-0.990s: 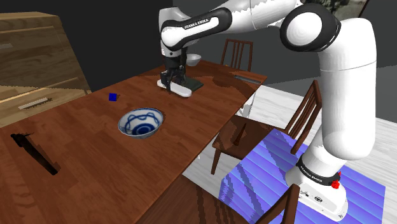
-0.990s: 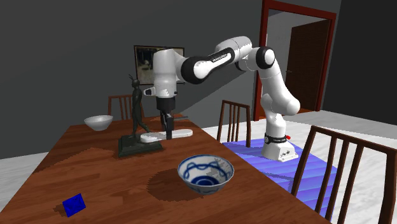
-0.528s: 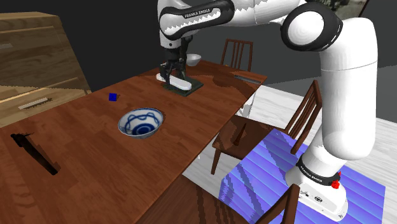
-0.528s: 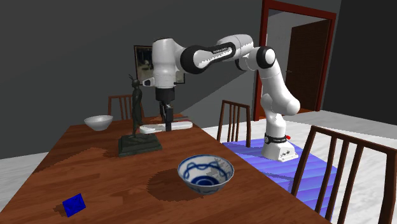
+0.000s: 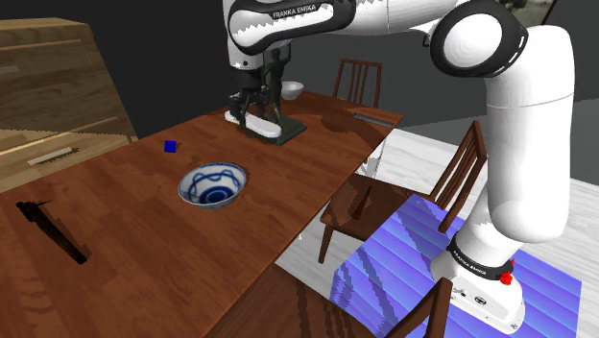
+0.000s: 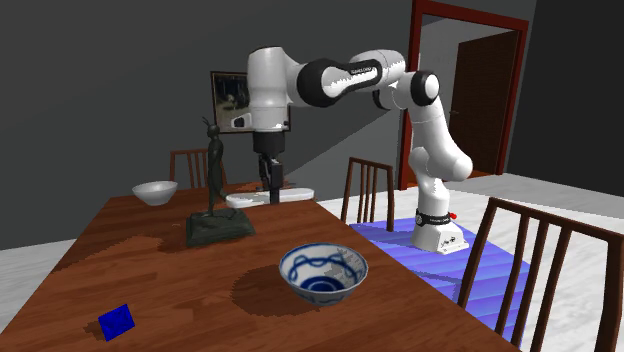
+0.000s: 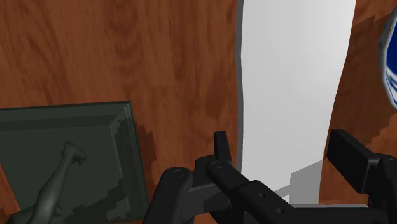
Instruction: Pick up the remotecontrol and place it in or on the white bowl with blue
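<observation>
as hand point(image 7: 284, 149) clasps it, remote point(image 7: 292, 76) hangs.

The arm point(image 5: 518, 144) is showing glossy white, rounded links with dark joint rings; white FRANKA EMIKA lettering point(image 5: 298, 12) is running along a dark band, a red button point(image 5: 506, 278) is sitting on the base point(image 5: 485, 293), and the tool point(image 6: 268, 190) is showing all black

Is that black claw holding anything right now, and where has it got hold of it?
Yes: the gripper clasps the white remote control across its long sides, about mid-length.
</observation>
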Robot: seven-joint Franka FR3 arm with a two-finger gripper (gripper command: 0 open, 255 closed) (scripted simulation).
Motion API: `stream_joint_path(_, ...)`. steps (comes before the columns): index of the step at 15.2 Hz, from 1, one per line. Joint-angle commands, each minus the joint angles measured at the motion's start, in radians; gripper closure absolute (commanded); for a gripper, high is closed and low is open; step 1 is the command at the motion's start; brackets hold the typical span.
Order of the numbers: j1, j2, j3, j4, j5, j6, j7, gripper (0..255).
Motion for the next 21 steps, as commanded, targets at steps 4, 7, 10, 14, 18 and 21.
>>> stream_joint_path(4,0.075,-0.005,0.028,-0.010,-0.012,0.005,0.105,255)
stream_joint_path(7,0.122,0.005,0.044,0.005,-0.022,-0.002,0.167,255)
stream_joint_path(10,0.171,0.024,0.059,0.035,-0.034,-0.013,0.229,255)
stream_joint_path(14,0.241,0.066,0.077,0.099,-0.053,-0.037,0.311,255)
stream_joint_path(18,0.249,0.073,0.078,0.068,-0.056,-0.001,0.324,255)
stream_joint_path(21,0.246,0.074,0.077,0.030,-0.057,0.039,0.326,255)
